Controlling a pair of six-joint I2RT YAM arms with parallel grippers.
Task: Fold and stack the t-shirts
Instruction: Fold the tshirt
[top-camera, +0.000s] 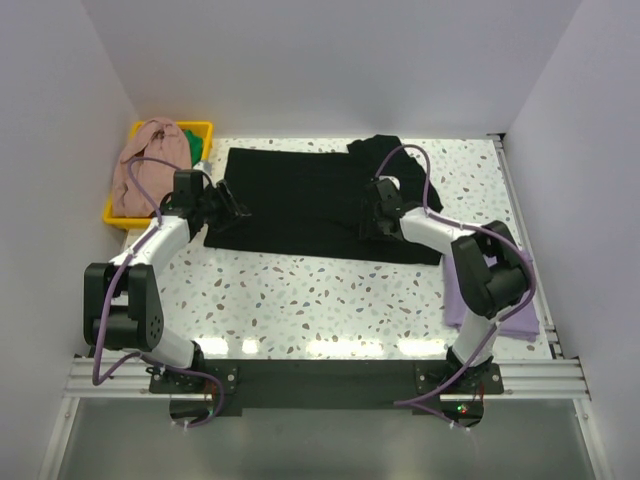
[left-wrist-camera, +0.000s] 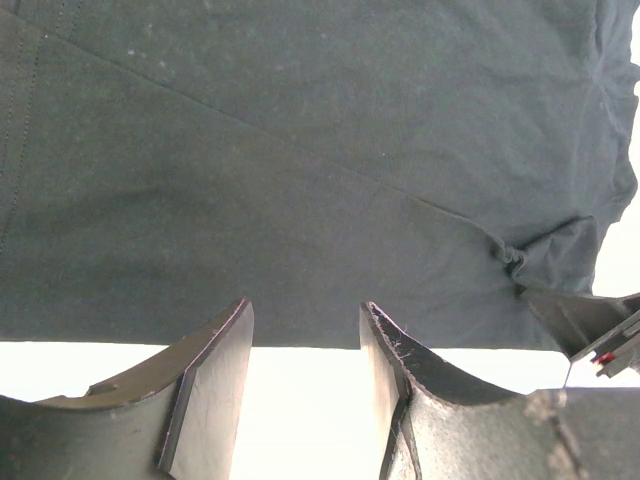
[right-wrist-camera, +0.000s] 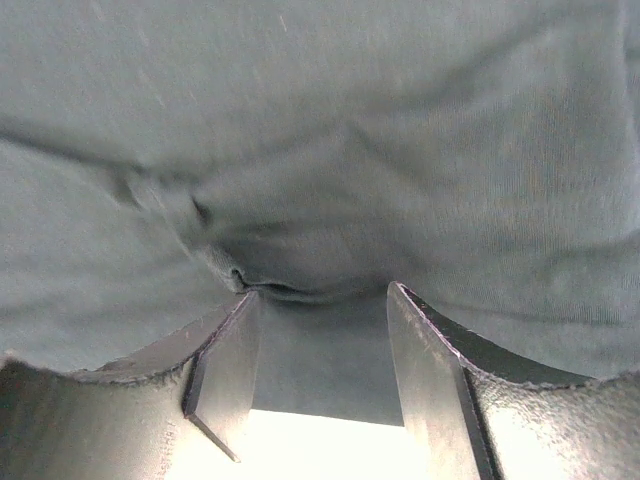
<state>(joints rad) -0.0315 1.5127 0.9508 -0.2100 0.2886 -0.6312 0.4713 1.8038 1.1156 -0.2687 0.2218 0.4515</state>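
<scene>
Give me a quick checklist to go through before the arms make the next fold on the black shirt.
1. Left gripper open at the shirt's near edge: ok.
2. Cloth between the left fingers: not ok; only bare table shows there, with the edge just ahead.
3. Right gripper open with bunched cloth between its fingers: ok.
4. Shirt lying flat: not ok; it is rumpled at the far right corner.
5. Purple shirt apart from the black one: cannot tell; the right arm hides the gap.
6. Bin off the shirt: ok.
</scene>
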